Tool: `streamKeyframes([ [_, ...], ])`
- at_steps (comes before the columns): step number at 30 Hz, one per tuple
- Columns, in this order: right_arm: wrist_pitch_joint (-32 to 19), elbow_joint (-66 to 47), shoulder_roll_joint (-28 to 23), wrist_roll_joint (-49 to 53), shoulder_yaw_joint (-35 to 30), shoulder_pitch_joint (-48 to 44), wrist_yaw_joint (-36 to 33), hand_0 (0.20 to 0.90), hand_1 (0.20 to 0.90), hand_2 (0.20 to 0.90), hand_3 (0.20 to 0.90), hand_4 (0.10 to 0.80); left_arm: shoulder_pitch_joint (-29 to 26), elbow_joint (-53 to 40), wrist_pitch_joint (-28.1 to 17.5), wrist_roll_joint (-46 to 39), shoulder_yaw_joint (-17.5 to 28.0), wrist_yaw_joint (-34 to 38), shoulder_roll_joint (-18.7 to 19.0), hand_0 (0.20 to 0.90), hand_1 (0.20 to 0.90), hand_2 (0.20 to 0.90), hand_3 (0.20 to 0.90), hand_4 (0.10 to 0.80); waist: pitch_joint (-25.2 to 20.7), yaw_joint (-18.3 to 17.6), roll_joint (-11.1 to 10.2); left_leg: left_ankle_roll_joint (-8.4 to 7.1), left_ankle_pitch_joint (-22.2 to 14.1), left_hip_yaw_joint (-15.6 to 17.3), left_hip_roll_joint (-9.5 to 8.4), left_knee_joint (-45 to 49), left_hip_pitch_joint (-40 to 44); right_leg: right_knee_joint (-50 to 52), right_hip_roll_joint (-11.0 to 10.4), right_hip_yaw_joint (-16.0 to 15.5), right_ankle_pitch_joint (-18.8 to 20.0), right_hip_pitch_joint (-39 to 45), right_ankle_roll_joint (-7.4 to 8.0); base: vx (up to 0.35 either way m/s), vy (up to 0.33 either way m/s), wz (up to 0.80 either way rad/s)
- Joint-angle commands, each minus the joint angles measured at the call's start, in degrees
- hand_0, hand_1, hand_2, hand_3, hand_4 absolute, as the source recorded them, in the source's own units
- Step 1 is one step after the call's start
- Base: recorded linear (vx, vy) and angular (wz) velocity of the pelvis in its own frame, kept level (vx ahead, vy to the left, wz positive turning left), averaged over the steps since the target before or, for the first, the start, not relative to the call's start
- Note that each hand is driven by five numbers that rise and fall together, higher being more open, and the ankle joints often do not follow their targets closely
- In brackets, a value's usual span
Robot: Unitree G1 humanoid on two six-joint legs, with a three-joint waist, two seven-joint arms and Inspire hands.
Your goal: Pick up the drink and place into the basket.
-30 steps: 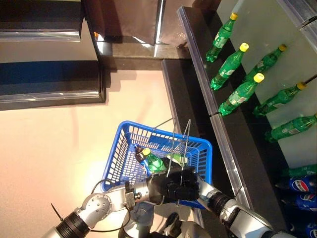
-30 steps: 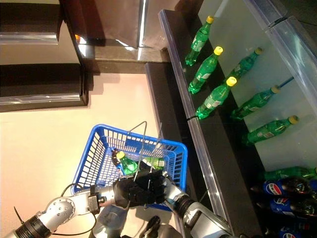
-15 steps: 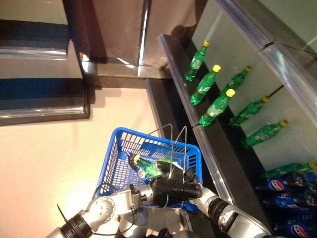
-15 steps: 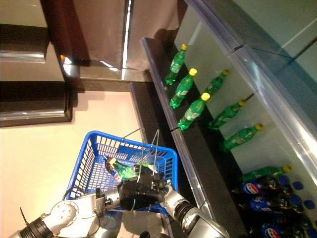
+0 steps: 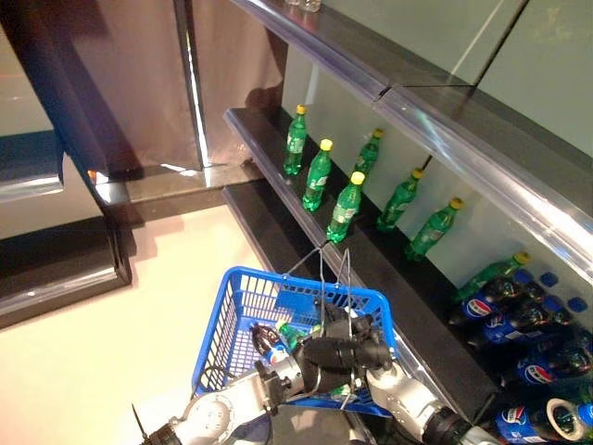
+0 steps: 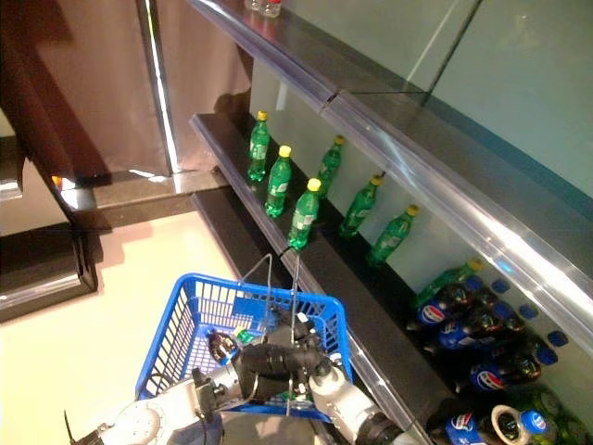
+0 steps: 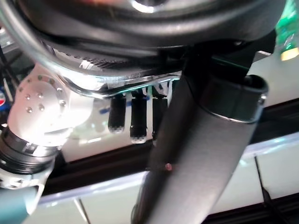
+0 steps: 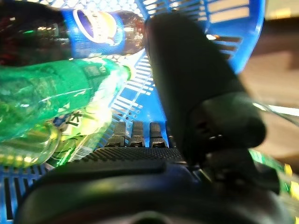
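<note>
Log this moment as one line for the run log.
basket: blue, holds bottles | left hand: at basket handles | right hand: at basket handles, grip cannot be told | shelf: green bottles standing

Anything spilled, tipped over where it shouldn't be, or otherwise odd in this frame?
Nothing stands out. The bottles in the blue basket lie on their sides, as dropped-in drinks would. The green bottles on the shelf stand upright in rows. No spill shows on the floor. Both robot hands are at the basket's near rim.

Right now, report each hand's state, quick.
Left hand: at the blue basket's near rim by the wire handles; holding them.
Right hand: over the basket's bottles; grip cannot be told.
</note>
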Motion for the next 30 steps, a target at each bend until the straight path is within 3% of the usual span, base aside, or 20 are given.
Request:
streamKeyframes([
  [1, -5.09, -11.66, 2.45, -4.86, 0.98, 0.94, 2.73, 0.900, 0.900, 0.900, 0.900, 0.800, -5.86, -13.67, -13.90, 0.24, 6.93, -7.03, -18.13, 0.300, 0.300, 0.300, 0.200, 0.100, -9.48, -1.20, 0.47, -1.52, 1.57, -0.40, 2.32, -2.42, 4.90, -2.43, -4.19, -0.91, 13.26, -4.35, 7.30, -0.106, 0.040, -0.11],
  [8, -3.29, -17.01, -0.52, -9.22, -5.06, 3.91, 6.27, 0.900, 0.900, 0.900, 0.900, 0.800, -3.59, -12.55, -19.55, 4.42, 11.80, -8.02, -16.43, 0.300, 0.300, 0.300, 0.200, 0.100, -10.93, -2.70, 1.39, -1.57, 3.17, 1.09, 2.47, -4.85, 4.92, -4.00, -4.80, -0.70, 13.34, -4.34, 6.20, -0.119, 0.046, -0.09],
  [10, -3.20, -19.84, -1.90, -11.24, -8.52, 6.69, 8.93, 0.900, 0.900, 0.900, 0.900, 0.800, 0.07, -12.55, -17.82, 3.98, 16.45, -11.73, -15.28, 0.300, 0.300, 0.300, 0.200, 0.100, -11.05, -2.89, 1.84, -1.71, 3.53, 1.31, 2.67, -5.53, 4.98, -4.22, -5.03, -0.64, 13.17, -4.43, 5.90, -0.118, 0.095, -0.17],
  [12, -3.45, -26.32, -4.86, -14.67, -16.11, 13.20, 13.48, 0.900, 0.900, 0.900, 0.900, 0.800, 8.35, -14.01, -11.87, 1.25, 27.13, -19.36, -13.15, 0.300, 0.300, 0.300, 0.200, 0.100, -10.42, -2.90, 2.88, -1.87, 3.52, 1.42, 2.76, -6.08, 5.38, -4.41, -5.68, -1.06, 12.69, -4.01, 5.57, -0.145, 0.152, -0.09],
  [15, -2.73, -30.58, -6.71, -16.70, -21.68, 16.25, 15.28, 0.900, 0.900, 0.900, 0.900, 0.800, 12.92, -14.99, -8.55, -1.06, 34.43, -22.83, -12.02, 0.300, 0.300, 0.300, 0.200, 0.100, -10.17, -2.66, 3.62, -1.98, 3.82, 1.27, 2.82, -6.70, 5.27, -4.82, -6.14, -1.38, 12.49, -3.97, 5.02, -0.120, 0.095, 0.00],
  [17, -1.99, -31.51, -7.20, -16.65, -23.46, 16.00, 15.70, 0.900, 0.900, 0.900, 0.900, 0.800, 13.37, -15.01, -7.83, -2.46, 36.65, -22.80, -11.95, 0.300, 0.300, 0.300, 0.200, 0.100, -10.11, -2.55, 3.98, -2.08, 3.95, 1.00, 2.89, -7.10, 5.24, -5.12, -6.20, -1.44, 12.37, -3.94, 4.63, -0.105, 0.048, 0.03],
  [21, -1.11, -31.84, -7.59, -17.33, -25.33, 15.07, 15.64, 0.900, 0.900, 0.900, 0.900, 0.800, 12.99, -14.80, -8.22, -3.34, 38.21, -22.35, -12.41, 0.300, 0.300, 0.300, 0.200, 0.100, -10.08, -2.67, 4.49, -2.41, 4.18, 0.77, 3.14, -7.63, 5.19, -5.56, -6.15, -1.29, 12.17, -3.88, 3.98, -0.090, 0.024, 0.01],
  [30, -3.76, -31.77, -7.18, -16.34, -26.01, 13.31, 11.72, 0.900, 0.900, 0.900, 0.900, 0.800, 11.10, -14.40, -11.90, -2.94, 36.68, -20.61, -13.80, 0.300, 0.300, 0.300, 0.200, 0.100, -9.88, -3.98, 5.58, -3.06, 4.84, 1.18, 3.51, -9.79, 5.22, -6.66, -5.52, 0.15, 12.10, -4.56, 2.99, -0.089, 0.016, 0.00],
])
